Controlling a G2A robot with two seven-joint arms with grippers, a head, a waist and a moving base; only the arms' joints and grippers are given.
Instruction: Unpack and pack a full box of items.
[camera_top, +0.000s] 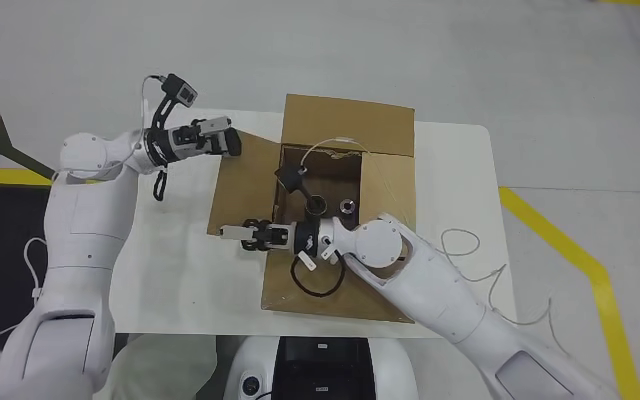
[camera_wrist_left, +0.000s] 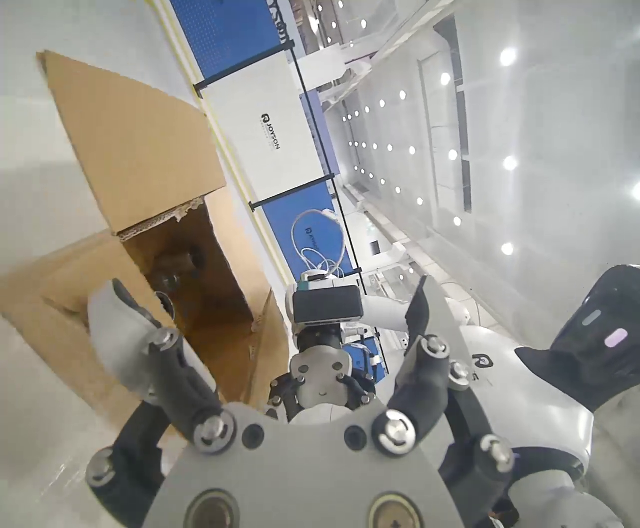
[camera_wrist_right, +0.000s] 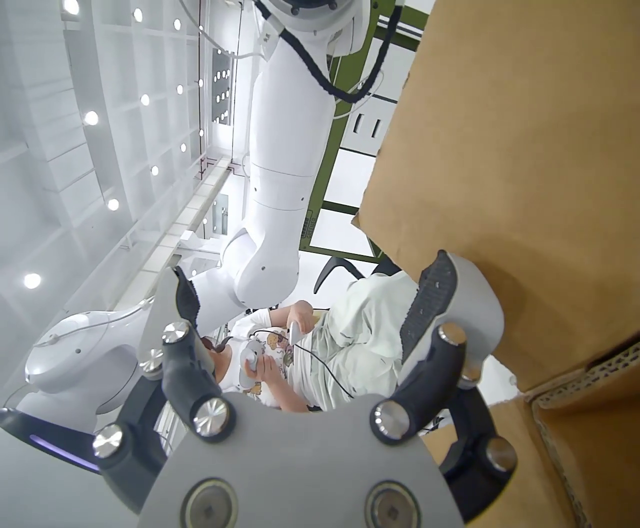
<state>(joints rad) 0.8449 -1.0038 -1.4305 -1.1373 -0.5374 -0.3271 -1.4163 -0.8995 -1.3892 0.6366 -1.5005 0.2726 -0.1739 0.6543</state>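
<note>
Two grippers noted, both with fingers spread and nothing held.

1. Nearest the robot, the cardboard box (camera_top: 388, 190) stands open at the middle of the white table (camera_top: 160, 270), with its flaps folded outward. The near flap (camera_top: 285, 298) is spread toward the robot.

2. A black cable (camera_top: 310, 290) hangs in a loop from the right arm's wrist, over the near side of the box.

3. The right gripper (camera_top: 235, 233) sits over the left flap (camera_top: 240, 190), pointing away from the box interior toward the table's left side. In its wrist view the right gripper (camera_wrist_right: 307, 270) has its fingers wide apart. One finger (camera_wrist_right: 435, 300) stands just beside a cardboard face, and contact cannot be confirmed.

4. Farther in, on the box floor, are two small round items (camera_top: 316, 205). The right arm's black wrist camera is above the box, toward the far left corner. A white cable (camera_top: 312, 150) arcs up by the far wall.

5. The left gripper (camera_top: 228, 140) is above the table just beside the far corner of the left flap, pointing toward the box. Its wrist view shows the left gripper (camera_wrist_left: 270, 285) with fingers well apart, facing the box (camera_wrist_left: 150, 150) opening.

6. Farthest off, the far flap (camera_top: 350, 122) is folded back away from the robot
</note>
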